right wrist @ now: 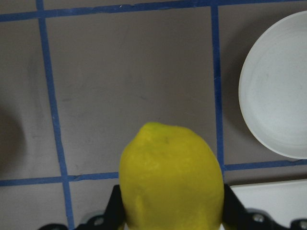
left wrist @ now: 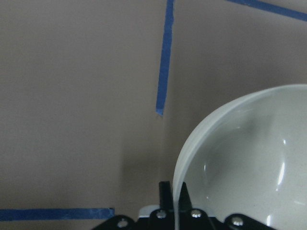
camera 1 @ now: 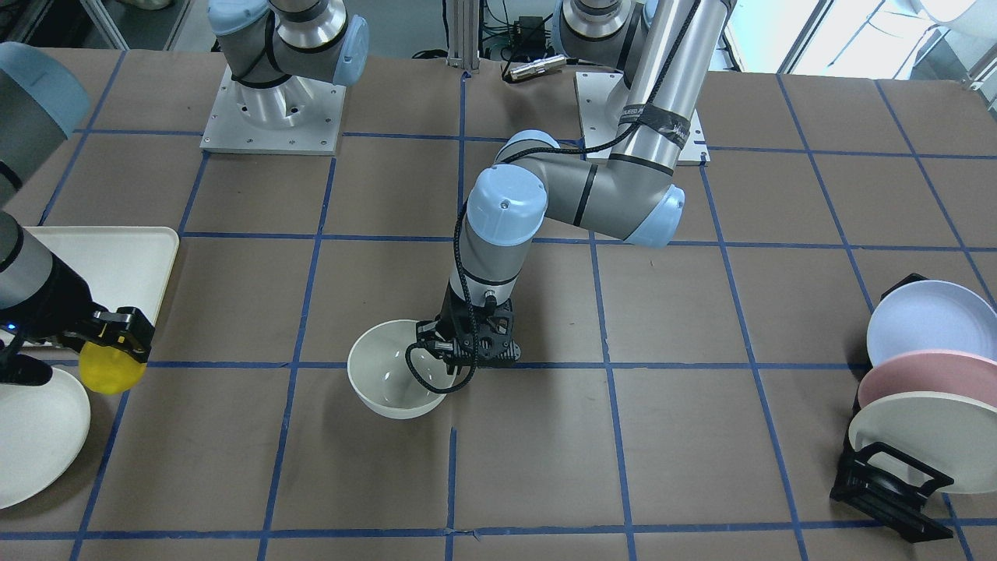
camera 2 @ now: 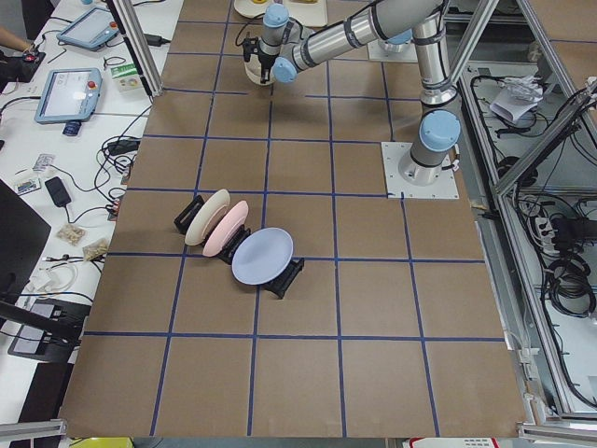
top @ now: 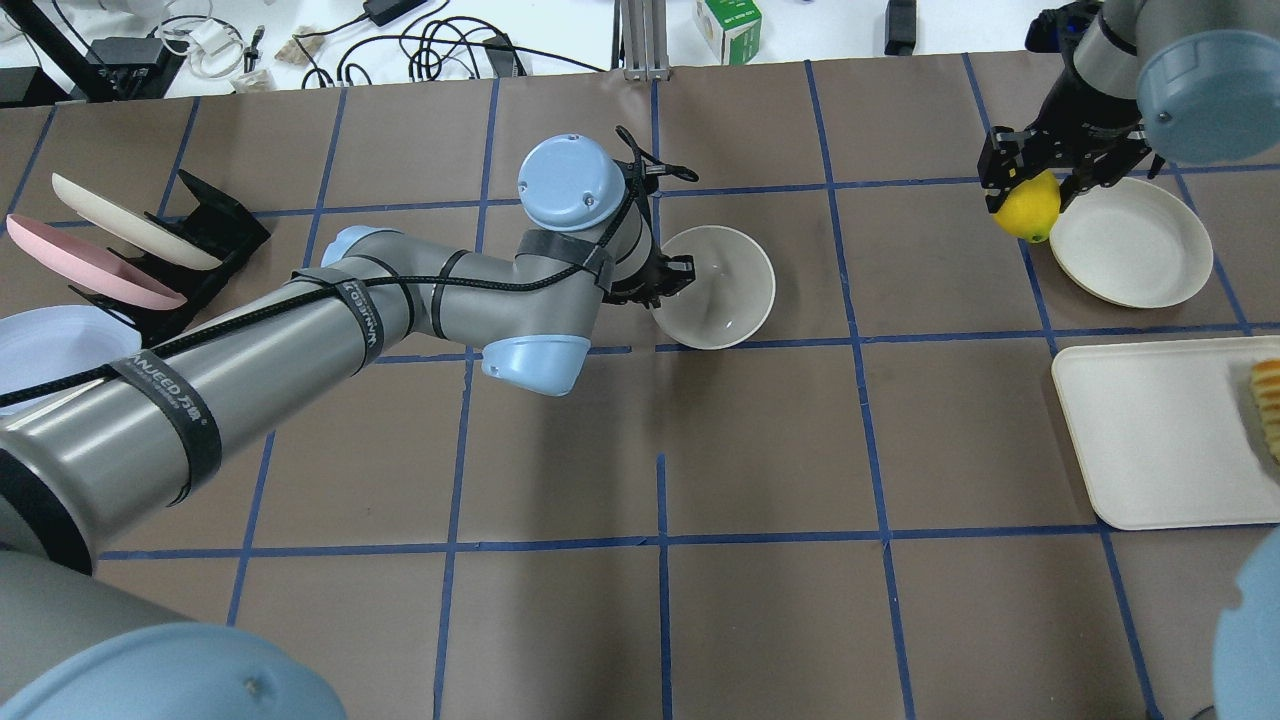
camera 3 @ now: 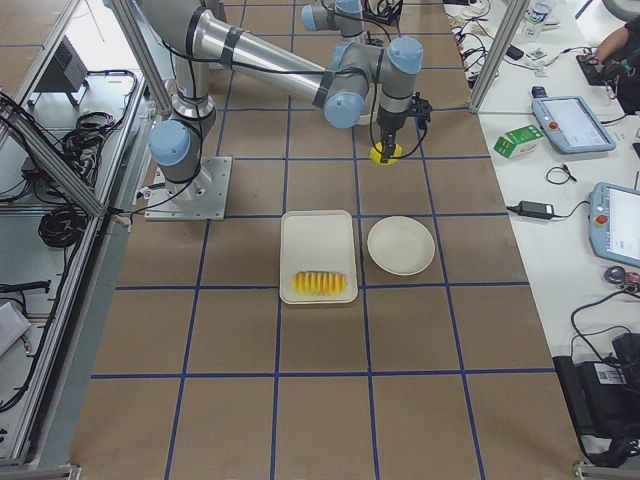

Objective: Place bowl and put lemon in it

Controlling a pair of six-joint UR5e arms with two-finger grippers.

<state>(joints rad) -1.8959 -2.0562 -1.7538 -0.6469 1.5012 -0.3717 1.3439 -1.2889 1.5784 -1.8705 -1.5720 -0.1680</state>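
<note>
The off-white bowl (camera 1: 389, 382) is held upright just above the table's middle and also shows in the overhead view (top: 725, 290). My left gripper (camera 1: 432, 351) is shut on the bowl's rim on its left side, one finger inside and one outside; the left wrist view shows the rim (left wrist: 184, 163) running between the fingers. My right gripper (top: 1022, 185) is shut on the yellow lemon (top: 1027, 208) and holds it above the table beside a cream plate, far from the bowl. The lemon fills the lower part of the right wrist view (right wrist: 170, 177).
A flat cream plate (top: 1135, 245) lies right next to the lemon. A cream tray (top: 1150, 440) with orange-yellow slices (top: 1268, 400) lies nearer the robot. A black rack (camera 1: 888, 483) holds lavender, pink and cream plates at the robot's left end.
</note>
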